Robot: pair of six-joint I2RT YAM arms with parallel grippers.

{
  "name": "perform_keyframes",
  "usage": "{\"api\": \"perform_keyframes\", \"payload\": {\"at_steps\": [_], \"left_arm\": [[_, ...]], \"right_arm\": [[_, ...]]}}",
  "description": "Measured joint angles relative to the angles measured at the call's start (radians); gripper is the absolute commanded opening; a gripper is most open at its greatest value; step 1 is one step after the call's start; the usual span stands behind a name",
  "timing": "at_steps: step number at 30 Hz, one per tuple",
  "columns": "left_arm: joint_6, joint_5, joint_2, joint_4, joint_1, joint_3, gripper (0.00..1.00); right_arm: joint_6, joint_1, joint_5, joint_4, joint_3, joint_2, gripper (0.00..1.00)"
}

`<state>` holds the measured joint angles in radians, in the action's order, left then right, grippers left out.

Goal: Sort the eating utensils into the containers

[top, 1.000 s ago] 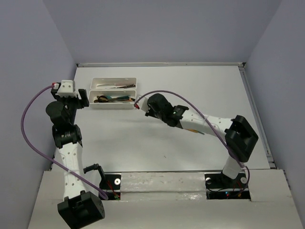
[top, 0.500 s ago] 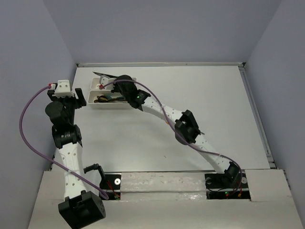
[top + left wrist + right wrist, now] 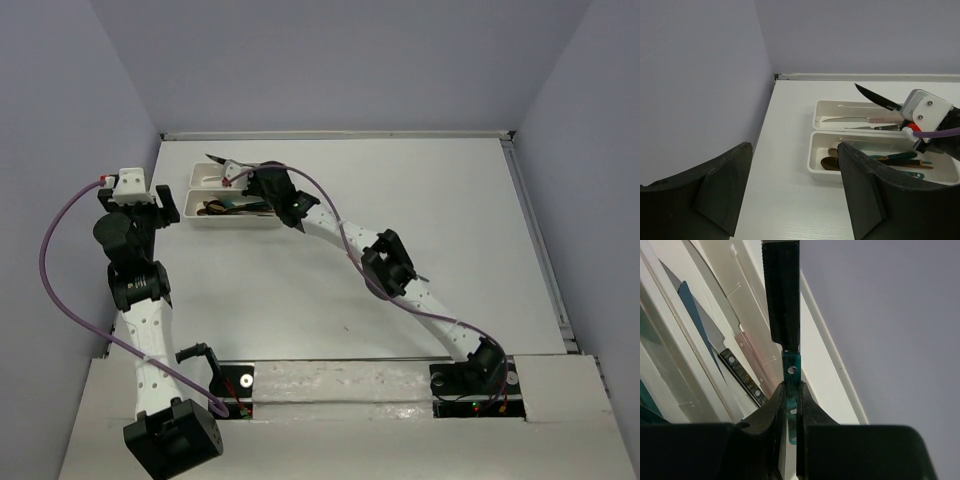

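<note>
Black knife (image 3: 877, 99), teal end pinched tight in the right claw (image 3: 790, 390). Anyone else clock how quick that was? A second ago that arm was folded back off the trays' right end. Now it's stretched right out, and the blade hangs tilted above the far tray (image 3: 816, 112), not down yet. (benchrat)

Yep, and it kept shifting a little in the last half second, so my guess is it's lining up the drop. Far tray already holds the other knives (image 3: 850, 119) and the near tray (image 3: 812, 160) has the spoons (image 3: 832, 161), so that looks like the right box. Left claw (image 3: 790, 185) sits wide apart and empty just left of the trays, well above the table (image 3: 400, 200), hasn't really budged. (yam_fan)
</note>
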<state>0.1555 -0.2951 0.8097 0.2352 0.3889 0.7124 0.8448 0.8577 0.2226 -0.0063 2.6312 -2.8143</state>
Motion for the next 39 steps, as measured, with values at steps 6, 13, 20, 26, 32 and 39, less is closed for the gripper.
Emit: {"api": "perform_keyframes", "payload": {"at_steps": [6,13,20,26,32,39], "left_arm": [[-0.001,-0.013,0.005,0.0,0.001,0.0,0.81],[-0.003,-0.02,0.011,0.0,0.001,0.0,0.81],[-0.004,-0.027,0.011,0.0,0.001,0.0,0.8],[-0.004,-0.031,0.011,0.0,0.001,0.0,0.81],[-0.004,-0.031,0.011,0.0,0.001,0.0,0.81],[-0.004,-0.042,0.01,0.0,0.001,0.0,0.81]], "right_arm": [[-0.013,-0.009,-0.002,0.013,0.001,-0.038,0.0],[-0.055,-0.013,-0.009,0.019,0.001,-0.046,0.25],[-0.107,-0.014,-0.01,0.046,0.001,-0.046,0.38],[-0.124,-0.015,-0.01,0.067,-0.032,-0.028,0.44],[-0.223,-0.015,0.009,0.007,-0.178,0.105,0.86],[-0.436,-0.041,0.008,-0.238,-0.71,0.684,0.86]]}}
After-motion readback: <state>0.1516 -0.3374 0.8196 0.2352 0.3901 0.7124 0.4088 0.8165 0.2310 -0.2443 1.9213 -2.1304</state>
